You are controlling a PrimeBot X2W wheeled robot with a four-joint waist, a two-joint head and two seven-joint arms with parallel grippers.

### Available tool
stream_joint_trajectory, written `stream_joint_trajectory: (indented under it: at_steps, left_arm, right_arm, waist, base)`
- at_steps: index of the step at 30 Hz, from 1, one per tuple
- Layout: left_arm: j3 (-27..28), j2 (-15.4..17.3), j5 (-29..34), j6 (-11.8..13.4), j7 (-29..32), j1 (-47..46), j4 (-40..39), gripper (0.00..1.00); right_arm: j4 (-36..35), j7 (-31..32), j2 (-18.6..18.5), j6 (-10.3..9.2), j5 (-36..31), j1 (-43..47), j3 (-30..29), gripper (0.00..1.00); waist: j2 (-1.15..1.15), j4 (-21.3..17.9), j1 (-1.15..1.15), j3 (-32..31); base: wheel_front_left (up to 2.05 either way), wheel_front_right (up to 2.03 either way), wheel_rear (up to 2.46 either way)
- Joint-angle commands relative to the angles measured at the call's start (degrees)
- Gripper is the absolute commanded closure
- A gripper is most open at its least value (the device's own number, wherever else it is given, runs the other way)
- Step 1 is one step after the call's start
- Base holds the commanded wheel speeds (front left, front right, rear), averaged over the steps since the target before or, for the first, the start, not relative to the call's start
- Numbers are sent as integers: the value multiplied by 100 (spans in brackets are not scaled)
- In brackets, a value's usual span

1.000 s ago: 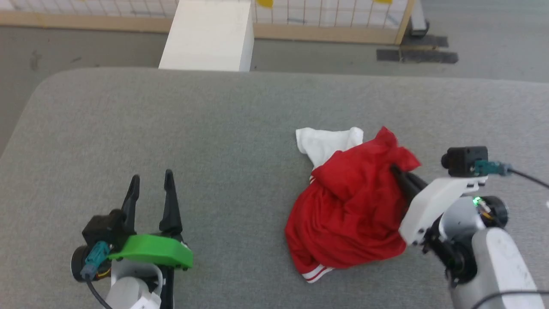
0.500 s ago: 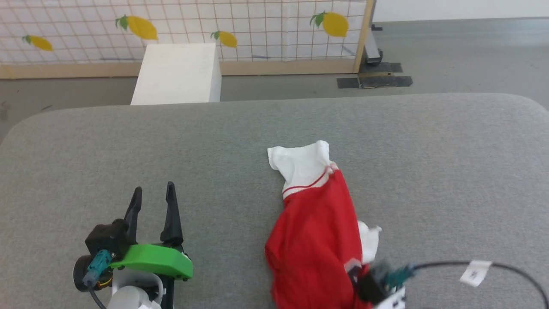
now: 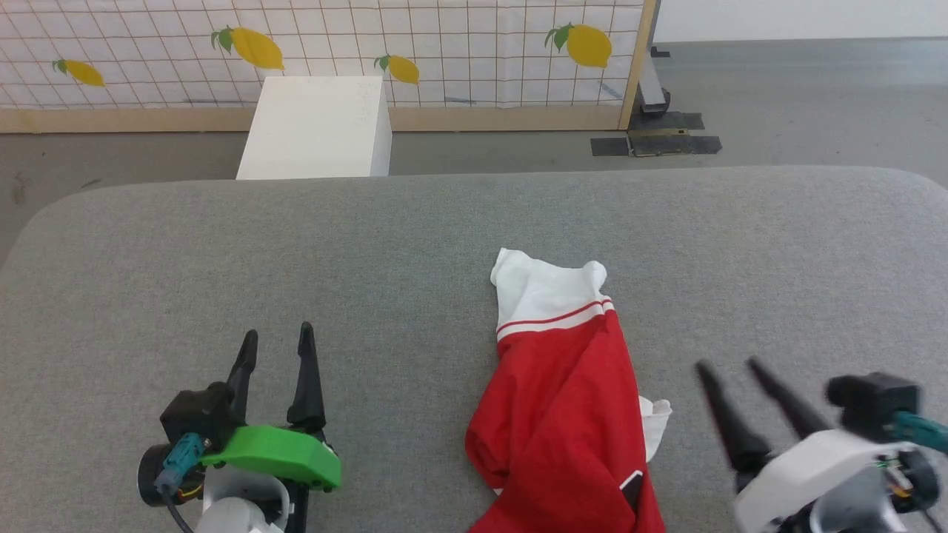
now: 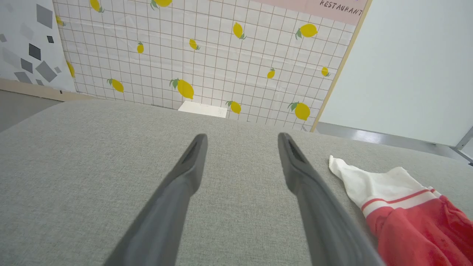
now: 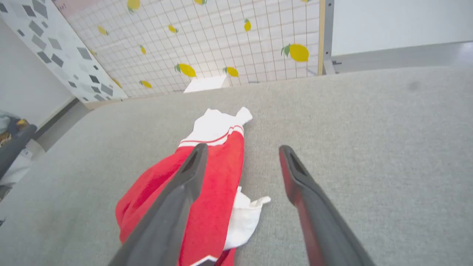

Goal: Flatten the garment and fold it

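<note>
The garment [image 3: 563,400], a red shirt with a white sleeve and red-and-white striped trim, lies stretched in a long bunched strip on the grey table [image 3: 415,237], running off the near edge of the head view. Its white sleeve end points away from me. It also shows as the garment [image 5: 218,173] in the right wrist view and the garment [image 4: 406,207] at the left wrist view's right. My right gripper [image 3: 726,364] stands open just right of the cloth, holding nothing. My left gripper [image 3: 278,337] rests open at the lower left, well apart from the shirt.
A white box [image 3: 315,126] stands on the floor beyond the table's far edge. Behind it runs a tiled lemon-print panel [image 3: 370,44] with a wooden frame. The table's rounded corners show at far left and far right.
My right gripper has let go of the garment and opened, now standing beside it. The shirt went from a lifted bunch to a long strip. The head camera has tilted up.
</note>
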Motion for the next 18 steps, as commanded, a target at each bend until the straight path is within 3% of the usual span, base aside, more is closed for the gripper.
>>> stream_joint_trajectory:
  at_steps: [1,4,7,12,18]
  left_arm:
    - [-67,-25,41,-49,-21,24,18,0]
    - [-352,-26,-33,-81,-22,-97,51,0]
    - [-1021,-26,-147,-134,21,-391,192,0]
    - [-2365,-26,-690,-153,487,-1186,498,0]
    - [-3744,-26,-1588,210,1728,-2271,1019,0]
  right_arm:
    - [131,-469,10,-8,-47,-138,-188,0]
    - [505,-1249,11,-8,-285,-257,-567,0]
    - [913,-1696,12,-8,-445,-357,-765,0]
    - [1324,-1935,13,-8,-428,-557,-734,0]
    - [1519,-2009,13,-8,-384,-815,-571,0]
  waist:
    - [0,-7,0,-2]
    - [0,-18,0,28]
    - [0,-56,0,111]
    - [0,-223,0,322]
    - [0,-572,0,592]
  base:
    - [0,0,0]
    - [0,0,0]
    - [0,0,0]
    - [0,0,0]
    - [0,0,0]
